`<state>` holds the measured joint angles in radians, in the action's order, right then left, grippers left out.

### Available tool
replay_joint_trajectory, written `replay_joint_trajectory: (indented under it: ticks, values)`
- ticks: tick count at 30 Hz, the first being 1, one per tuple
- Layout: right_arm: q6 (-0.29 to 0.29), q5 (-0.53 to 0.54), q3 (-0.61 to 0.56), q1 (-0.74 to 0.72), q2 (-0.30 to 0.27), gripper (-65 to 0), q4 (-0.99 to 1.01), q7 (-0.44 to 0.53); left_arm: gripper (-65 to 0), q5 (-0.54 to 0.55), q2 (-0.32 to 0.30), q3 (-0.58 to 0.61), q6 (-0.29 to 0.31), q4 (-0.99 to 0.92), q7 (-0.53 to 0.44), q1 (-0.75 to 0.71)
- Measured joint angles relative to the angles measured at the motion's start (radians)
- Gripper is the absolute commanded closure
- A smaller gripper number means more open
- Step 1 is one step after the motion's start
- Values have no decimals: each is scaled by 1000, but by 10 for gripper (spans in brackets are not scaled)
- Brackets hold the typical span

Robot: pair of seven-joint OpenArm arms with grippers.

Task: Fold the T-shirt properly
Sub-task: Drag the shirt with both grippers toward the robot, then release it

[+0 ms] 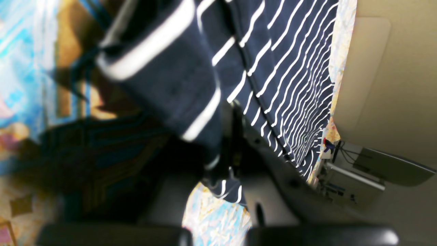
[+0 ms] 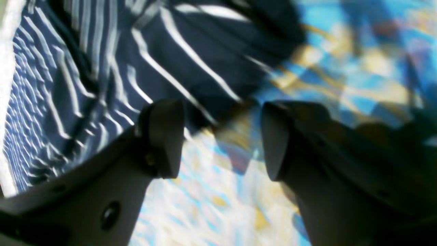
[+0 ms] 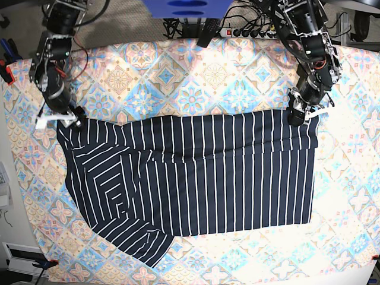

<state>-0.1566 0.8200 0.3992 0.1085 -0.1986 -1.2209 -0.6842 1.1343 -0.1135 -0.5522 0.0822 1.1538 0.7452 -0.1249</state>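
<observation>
The dark navy T-shirt (image 3: 196,178) with thin white stripes lies spread on the patterned tablecloth (image 3: 196,83), its top edge folded over in a band. My left gripper (image 3: 298,114) sits at the shirt's top right corner. In the left wrist view the left gripper (image 1: 234,147) is shut on a bunch of striped cloth (image 1: 290,68). My right gripper (image 3: 74,117) is at the shirt's top left corner. In the right wrist view the right gripper (image 2: 220,143) is open and empty over the tablecloth (image 2: 211,212), just beside the shirt's edge (image 2: 102,68).
A power strip with cables (image 3: 246,31) and a blue object (image 3: 187,7) are beyond the table's left edge. A red clamp (image 3: 6,74) holds the tablecloth at the left edge. Bare tablecloth surrounds the shirt.
</observation>
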Motion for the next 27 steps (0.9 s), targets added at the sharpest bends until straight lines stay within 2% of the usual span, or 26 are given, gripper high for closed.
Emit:
replay_joint_trajectory:
  ticks: [7,9,11,15,17,21,24,27]
  values:
    - [-4,5,3,-74,-4,-344,87,18,0,3,-5,0,0,0,5,0]
    - [-4,4,3,-94,-4,-321,107,18,0,8,-6,0,-3,0,7,0]
    - [-3,4,3,-106,-4,-266,124,18,0,8,-6,0,-3,0,7,0]
    - [3,-2,12,-123,-3,-65,150,7,0,8,-7,0,-2,0,6,-1]
    - [4,1,44,-123,2,0,147,-16,0,13,-8,1,2,2,6,-9]
    - [-4,6,144,-101,6,0,140,-105,0,31,-13,3,14,6,7,-29]
    - [-2,6,204,-47,3,0,95,-130,0,31,-27,8,2,35,29,-67]
    - [-6,11,212,26,3,0,37,-139,0,22,-31,8,-7,93,38,-135]
